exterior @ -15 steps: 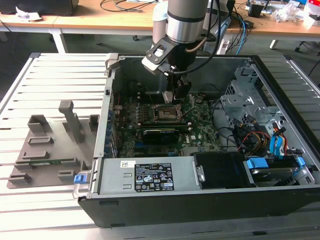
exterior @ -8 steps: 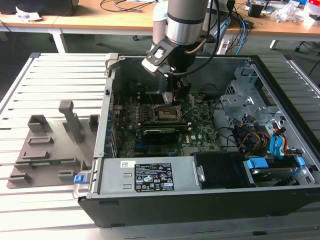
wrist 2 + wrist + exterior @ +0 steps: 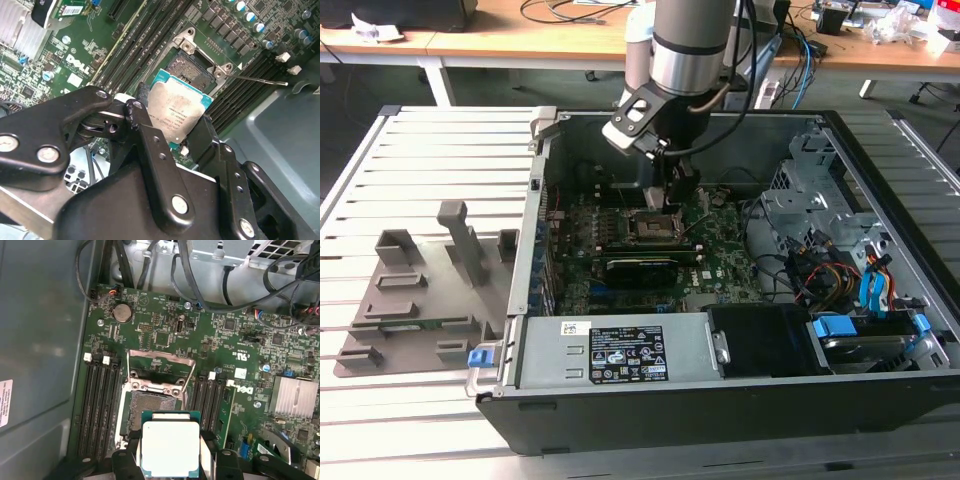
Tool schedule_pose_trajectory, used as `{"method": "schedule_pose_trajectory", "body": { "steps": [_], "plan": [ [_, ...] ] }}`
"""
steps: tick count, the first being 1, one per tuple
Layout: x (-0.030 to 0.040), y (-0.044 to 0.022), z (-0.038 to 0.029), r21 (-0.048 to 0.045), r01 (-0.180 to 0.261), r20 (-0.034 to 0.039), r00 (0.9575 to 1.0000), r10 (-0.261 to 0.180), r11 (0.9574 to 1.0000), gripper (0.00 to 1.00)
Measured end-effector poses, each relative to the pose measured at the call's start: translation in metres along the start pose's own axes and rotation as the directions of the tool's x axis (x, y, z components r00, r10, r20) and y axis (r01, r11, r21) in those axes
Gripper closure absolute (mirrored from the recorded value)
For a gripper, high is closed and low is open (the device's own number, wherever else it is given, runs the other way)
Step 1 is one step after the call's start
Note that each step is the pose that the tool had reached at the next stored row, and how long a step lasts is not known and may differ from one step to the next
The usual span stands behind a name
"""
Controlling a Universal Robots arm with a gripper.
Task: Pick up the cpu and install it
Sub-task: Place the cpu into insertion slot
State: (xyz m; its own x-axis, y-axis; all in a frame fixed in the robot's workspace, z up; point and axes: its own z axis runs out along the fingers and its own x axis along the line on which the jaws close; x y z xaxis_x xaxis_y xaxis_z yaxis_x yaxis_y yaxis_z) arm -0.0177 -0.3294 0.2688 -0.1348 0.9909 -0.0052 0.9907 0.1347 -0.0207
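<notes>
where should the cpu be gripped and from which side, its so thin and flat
By two opposite thin edges of the cpu, coming from above its flat metal top. It is a thin square plate, so the faces offer nothing to pinch. The gripper holds it this way now, jaws on opposite edges, leaving the underside free for the open socket.

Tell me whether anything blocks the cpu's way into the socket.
Nothing visible does. The hand holds the cpu near the socket, whose metal frame is swung open.
</notes>
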Motion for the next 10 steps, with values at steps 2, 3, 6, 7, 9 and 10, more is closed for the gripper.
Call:
{"method": "schedule_pose_trajectory", "body": {
  "steps": [2,3,6,7,9,10],
  "plan": [
    [0.0,0.0,0.0018,0.0003,-0.043,-0.0009,0.9991,0.043,0.9991,0.45],
    [0.0,0.0,0.0023,0.0004,-0.061,-0.0011,0.9982,0.061,0.9982,0.45],
    [0.0,0.0,0.0039,0.0008,-0.113,-0.0021,0.9936,0.113,0.9936,0.45],
    [0.0,0.0001,0.0046,0.0009,-0.123,-0.0022,0.9924,0.123,0.9924,0.45],
    [0.0002,0.0002,0.0083,0.0008,-0.123,-0.0023,0.9923,0.123,0.9923,0.45],
    [0.0003,0.0002,0.0089,0.0008,-0.124,-0.0023,0.9923,0.124,0.9923,0.45]
  ]
}}
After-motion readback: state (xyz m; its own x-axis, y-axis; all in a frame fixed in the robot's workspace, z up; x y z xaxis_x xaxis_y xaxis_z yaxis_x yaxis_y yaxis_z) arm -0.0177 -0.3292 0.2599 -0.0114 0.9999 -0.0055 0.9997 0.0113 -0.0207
